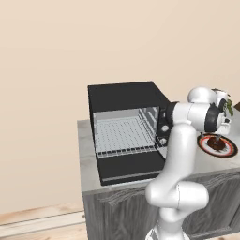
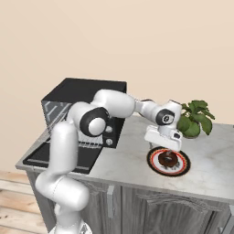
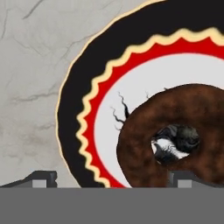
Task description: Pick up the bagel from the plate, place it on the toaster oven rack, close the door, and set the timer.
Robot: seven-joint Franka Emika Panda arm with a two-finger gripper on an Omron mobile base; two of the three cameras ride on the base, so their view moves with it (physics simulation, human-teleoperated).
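Jaws [image 2: 168,151] of mine spread wide just above the bagel [image 2: 167,158], gripping nothing, bagel lying on the plate [image 2: 155,165] on the desk [image 2: 210,160], potted plant [image 2: 194,118] close behind, oven door [image 1: 131,168] dropped open, rack [image 1: 123,133] bare

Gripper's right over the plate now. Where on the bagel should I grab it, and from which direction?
From straight above. The bagel lies flat on the plate, so its sides are the only graspable faces. I wouldn't straddle the whole ring, one finger outside each edge; the open gripper looks too narrow, though that's a judgement. One finger through the hole, pinching one side, is the better grip.
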